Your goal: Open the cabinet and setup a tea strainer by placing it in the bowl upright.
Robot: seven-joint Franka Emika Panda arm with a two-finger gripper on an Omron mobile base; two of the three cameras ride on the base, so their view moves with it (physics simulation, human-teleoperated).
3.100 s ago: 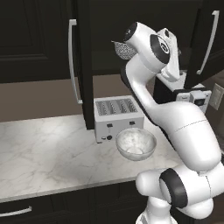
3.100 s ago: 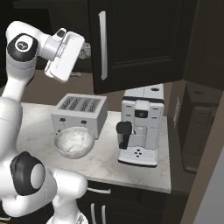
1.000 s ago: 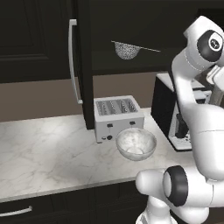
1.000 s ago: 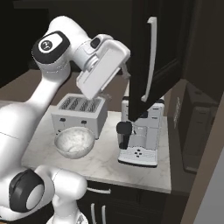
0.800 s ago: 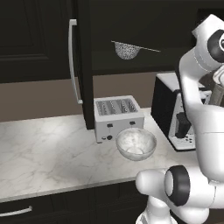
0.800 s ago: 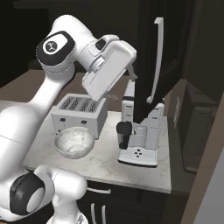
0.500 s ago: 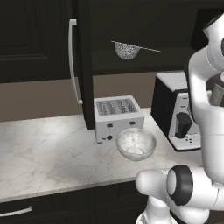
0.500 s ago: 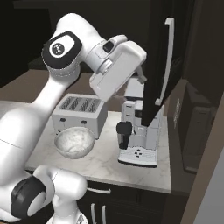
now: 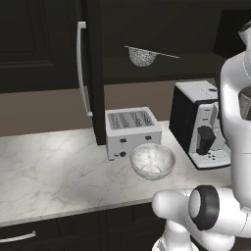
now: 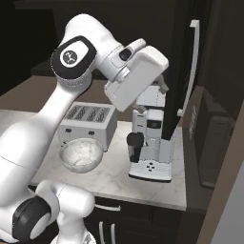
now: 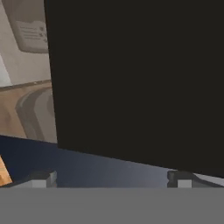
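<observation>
Jaws wide apart and empty, facing the dark inner face of an open cabinet door.
The gripper holds nothing. Both doors of the cabinet stand swung out. The tea strainer rests on the shelf inside, handle pointing right. Below, the bowl sits on the marble counter, just before the toaster, beside the coffee machine.

No words, brands or numbers can be read anywhere here; the small marks on the coffee machine and the toaster are too blurred to make out.
</observation>
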